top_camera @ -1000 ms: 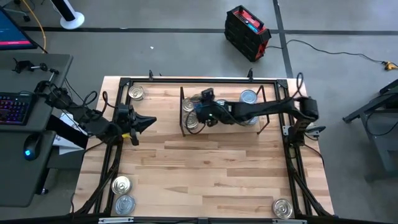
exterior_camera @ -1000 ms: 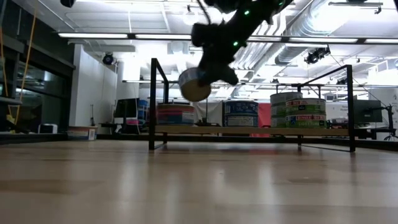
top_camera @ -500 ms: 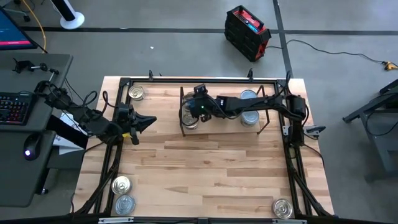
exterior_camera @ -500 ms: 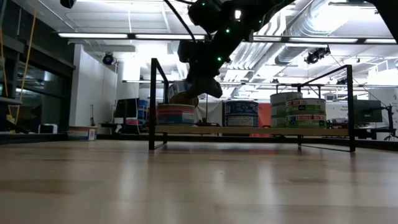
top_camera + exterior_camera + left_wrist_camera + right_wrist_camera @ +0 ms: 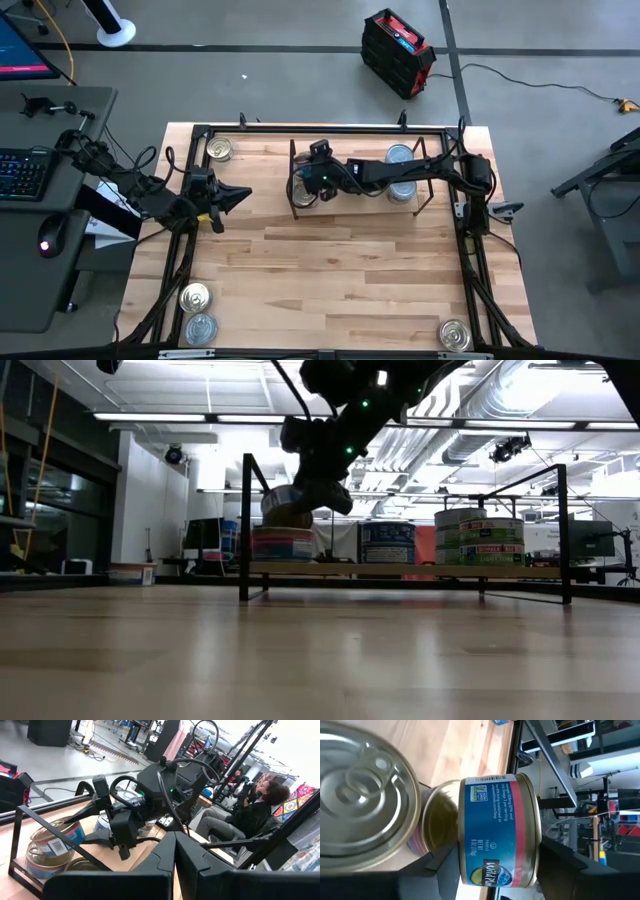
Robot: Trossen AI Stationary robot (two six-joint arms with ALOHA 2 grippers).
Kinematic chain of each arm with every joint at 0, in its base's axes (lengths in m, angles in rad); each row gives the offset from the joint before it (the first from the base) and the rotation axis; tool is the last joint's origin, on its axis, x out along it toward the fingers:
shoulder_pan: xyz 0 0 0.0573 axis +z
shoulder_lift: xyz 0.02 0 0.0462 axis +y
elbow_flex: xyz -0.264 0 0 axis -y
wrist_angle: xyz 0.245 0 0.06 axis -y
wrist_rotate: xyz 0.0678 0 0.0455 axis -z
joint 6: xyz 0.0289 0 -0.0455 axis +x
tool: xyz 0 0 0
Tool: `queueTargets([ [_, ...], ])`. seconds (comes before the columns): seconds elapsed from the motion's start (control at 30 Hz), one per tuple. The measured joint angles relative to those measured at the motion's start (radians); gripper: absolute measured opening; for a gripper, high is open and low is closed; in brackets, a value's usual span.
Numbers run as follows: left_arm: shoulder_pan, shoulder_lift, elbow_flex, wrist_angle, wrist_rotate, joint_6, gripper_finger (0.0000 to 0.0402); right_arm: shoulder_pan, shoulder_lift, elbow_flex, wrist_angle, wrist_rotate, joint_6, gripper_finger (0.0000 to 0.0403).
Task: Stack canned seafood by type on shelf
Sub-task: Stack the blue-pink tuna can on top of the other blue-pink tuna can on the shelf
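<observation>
I have the right gripper (image 5: 300, 510) clamped on a blue-labelled tin (image 5: 497, 832) above the matching tin (image 5: 283, 544) at the shelf's (image 5: 345, 205) nine o'clock end, keeping types together.

Grey floor (image 5: 300, 70), desk with keyboard (image 5: 25, 170), ceiling strip lights (image 5: 180, 417).

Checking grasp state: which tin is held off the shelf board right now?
The blue-labelled tin in the right gripper, held above the left-end tin; the others rest on the shelf or the table.
</observation>
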Motion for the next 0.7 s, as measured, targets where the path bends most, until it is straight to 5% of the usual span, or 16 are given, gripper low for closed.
queueTargets([
  [0.43, 0.0, 0.0, 0.0, -0.013, 0.0, -0.001, 0.0, 0.007, 0.0, 0.0, -0.002, 0.061, 0.062, 0.035],
  [0.7, 0.0, 0.0, 0.0, -0.015, 0.0, -0.002, 0.0, 0.032, -0.005, 0.0, -0.022, 0.026, 0.085, 0.0369],
])
